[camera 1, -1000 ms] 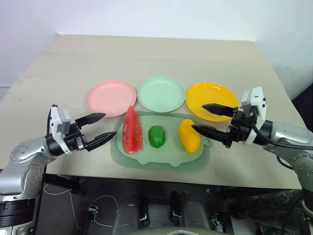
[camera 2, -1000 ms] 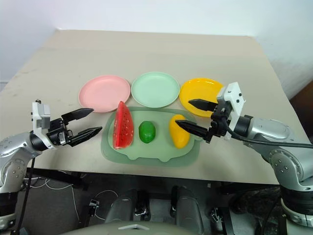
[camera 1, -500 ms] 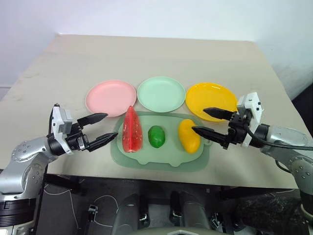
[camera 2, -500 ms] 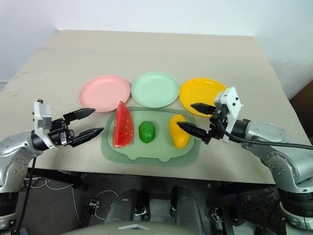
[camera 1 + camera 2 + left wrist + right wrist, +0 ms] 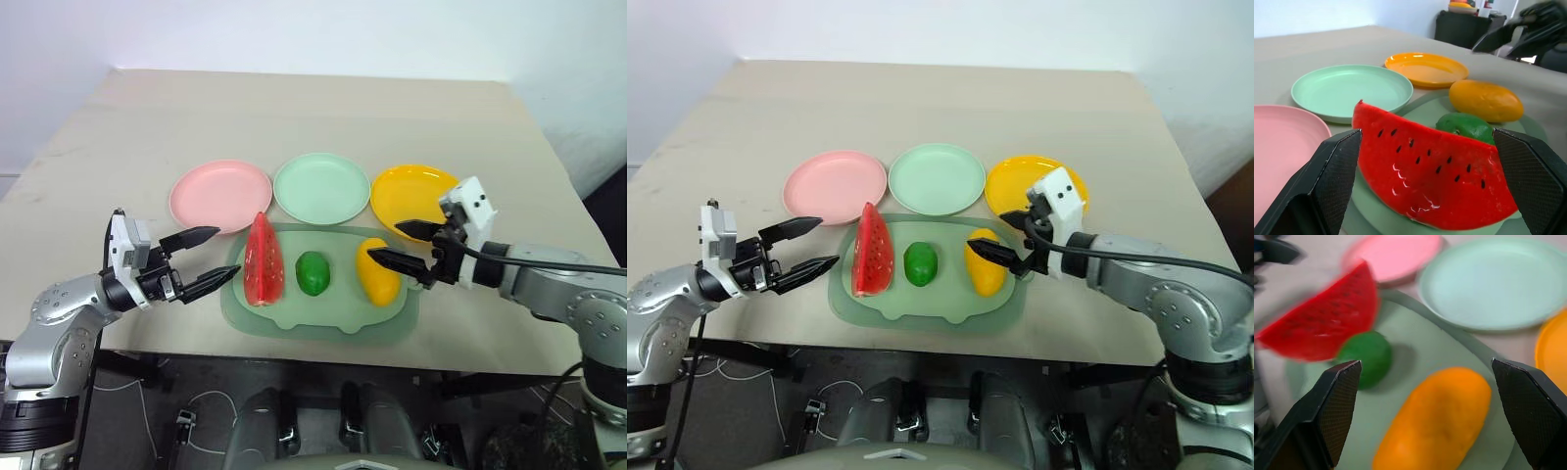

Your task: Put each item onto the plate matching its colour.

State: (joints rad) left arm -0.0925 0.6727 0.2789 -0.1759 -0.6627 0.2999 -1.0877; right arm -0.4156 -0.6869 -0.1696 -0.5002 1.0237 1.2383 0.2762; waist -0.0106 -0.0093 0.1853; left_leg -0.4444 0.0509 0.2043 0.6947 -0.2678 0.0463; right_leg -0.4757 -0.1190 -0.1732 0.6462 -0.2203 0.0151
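Nothing has been sorted yet. The table (image 5: 294, 108) carries everything, and along its middle three plates stand in a row: the pink plate (image 5: 219, 195) toward the left edge, the mint green plate (image 5: 322, 187) in the centre, and the orange-yellow plate (image 5: 411, 196) toward the right edge. All three are bare. Just in front of them, near the table's front edge, lies the pale green mat (image 5: 323, 313), and all three fruits sit on it. The red watermelon wedge (image 5: 263, 261) stands on its curved side at the mat's left end, the yellow mango (image 5: 378, 272) lies at the right end, and the small green fruit (image 5: 313, 273) sits between them, apart from both.

So all three moves are left to do, each a short carry from the mat to the plate behind it.

The left gripper (image 5: 208, 260) hangs beside the mat's left end with its jaws spread wide and nothing between them, aimed at the wedge. The right gripper (image 5: 401, 247) is likewise spread and empty, its lower finger over the mango's upper end and its upper finger over the near rim of the orange-yellow plate. I judge the mango to be its target, though I can't tell whether a finger touches the fruit.

The mat's right edge is partly hidden behind the right gripper, and the right wrist view is blurred.
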